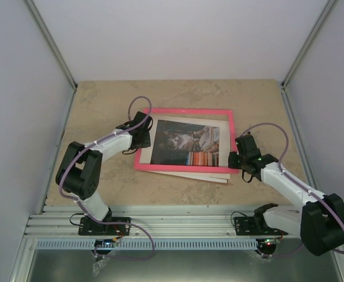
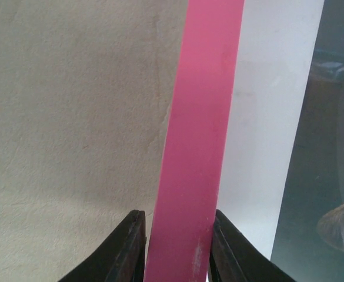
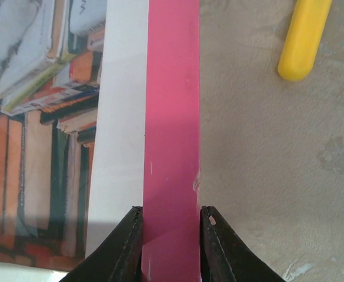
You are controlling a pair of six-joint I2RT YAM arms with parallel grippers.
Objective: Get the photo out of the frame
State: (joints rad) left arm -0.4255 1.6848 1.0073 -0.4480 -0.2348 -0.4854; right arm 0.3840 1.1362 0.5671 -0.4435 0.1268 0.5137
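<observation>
Just above the mottled desk, the pink frame is held at centre, the photo beneath it. Left jaws and right jaws, nearly closed, each pinch an opposite side rail. The frame is probably light, stiff and slick, and the rails look the surest hold.

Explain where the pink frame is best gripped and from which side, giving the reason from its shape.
Grip the frame by its narrow side bars, coming down from above, jaws across the bar's width. It is held just above the table, and only those thin bars offer opposing edges. The left gripper and right gripper straddle them so.
</observation>
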